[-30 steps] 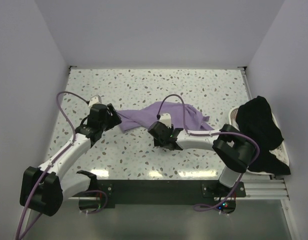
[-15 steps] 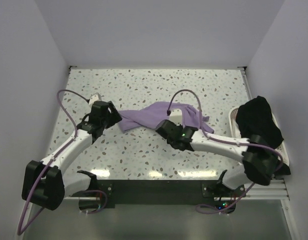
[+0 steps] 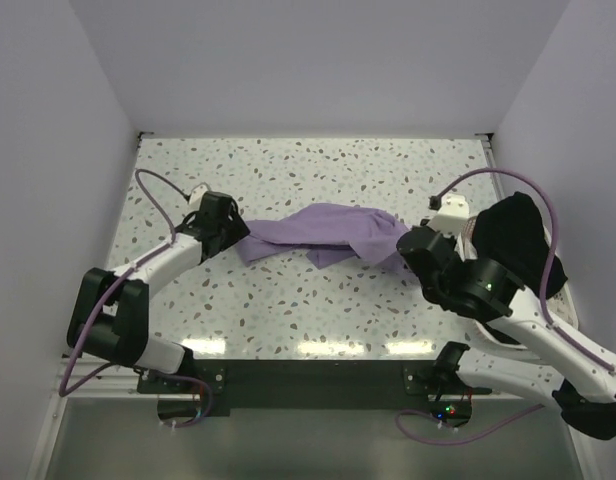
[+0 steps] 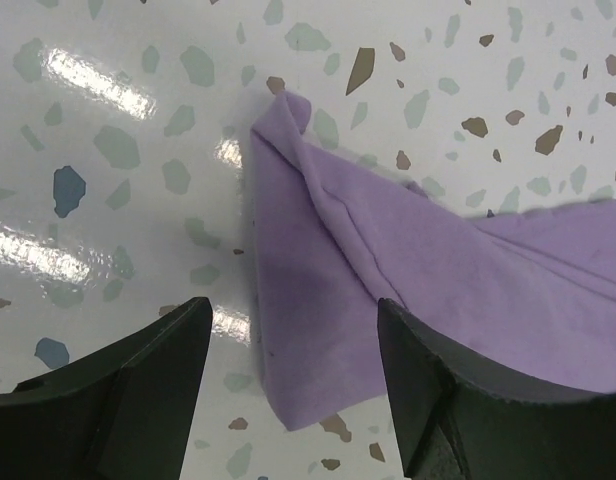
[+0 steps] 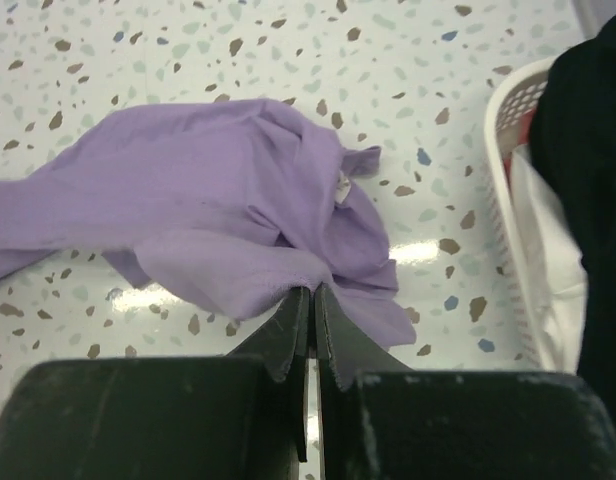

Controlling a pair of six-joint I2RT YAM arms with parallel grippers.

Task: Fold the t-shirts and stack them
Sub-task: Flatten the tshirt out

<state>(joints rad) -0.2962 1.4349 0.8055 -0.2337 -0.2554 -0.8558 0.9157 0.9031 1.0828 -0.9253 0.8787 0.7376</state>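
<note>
A purple t-shirt point(image 3: 323, 232) lies crumpled across the middle of the speckled table. My left gripper point(image 3: 231, 236) hovers over its left corner point(image 4: 318, 350), open, a finger point(image 4: 138, 390) on each side of the cloth and not touching it. My right gripper point(image 3: 410, 252) is shut on a fold of the same purple t-shirt point(image 5: 258, 270) near its middle, the cloth pinched at the fingertips point(image 5: 313, 293) and lifted high. More t-shirts, a black one point(image 3: 518, 255) on top, sit in a white basket point(image 3: 466, 228) at the right.
The white basket point(image 5: 508, 200) stands at the right edge, with black cloth point(image 5: 588, 170) draped over white cloth point(image 5: 553, 290). White walls close the table at back and sides. Purple cables loop over both arms.
My right gripper shut on a fold near the shirt's middle, then rose and swung right. A fold of the shirt has been drawn up to the right. My left gripper crept toward the left corner.
</note>
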